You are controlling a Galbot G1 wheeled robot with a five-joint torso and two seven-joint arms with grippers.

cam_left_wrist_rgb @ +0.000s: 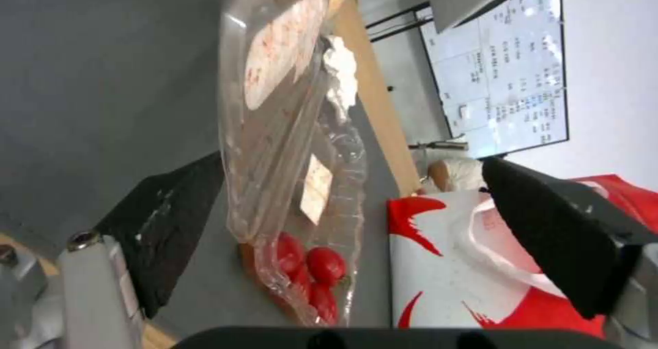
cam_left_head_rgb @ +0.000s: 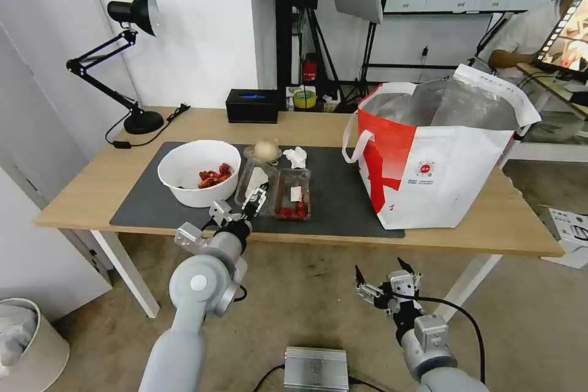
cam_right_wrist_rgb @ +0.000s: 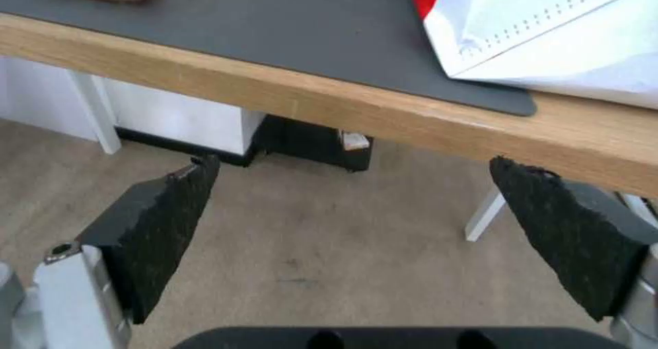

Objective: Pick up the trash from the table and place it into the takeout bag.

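The left gripper [cam_left_head_rgb: 256,199] reached over the near edge of the table [cam_left_head_rgb: 92,180], just left of centre in the head view, with its fingers spread apart around the near end of the clear plastic clamshell box [cam_left_head_rgb: 274,191]. In the left wrist view the box [cam_left_wrist_rgb: 288,148] stood between the two black pads [cam_left_wrist_rgb: 171,225] — whether either pad touched the plastic could not be told. Red bits lay in the box's near end.

The box sat on the dark grey mat [cam_left_head_rgb: 343,202], just right of the white round bowl [cam_left_head_rgb: 199,171], which held red scraps. Behind the box, toward the middle of the frame, lay the beige ball in clear wrap [cam_left_head_rgb: 266,149] and, just beside it on the right, the crumpled white tissue [cam_left_head_rgb: 296,157].

The takeout bag [cam_left_head_rgb: 441,159] stood upright on the right half of the table, its mouth open and the silver lining showing, well apart from the box.

The right gripper [cam_left_head_rgb: 384,278] hung below the table's front edge in the lower centre-right of the head view, fingers wide apart and holding nothing — the right wrist view showed only floor between its pads [cam_right_wrist_rgb: 158,225].

A black desk lamp [cam_left_head_rgb: 125,55] stood at the table's far left corner, and a black rectangular box [cam_left_head_rgb: 252,105] sat at the far edge near the middle.
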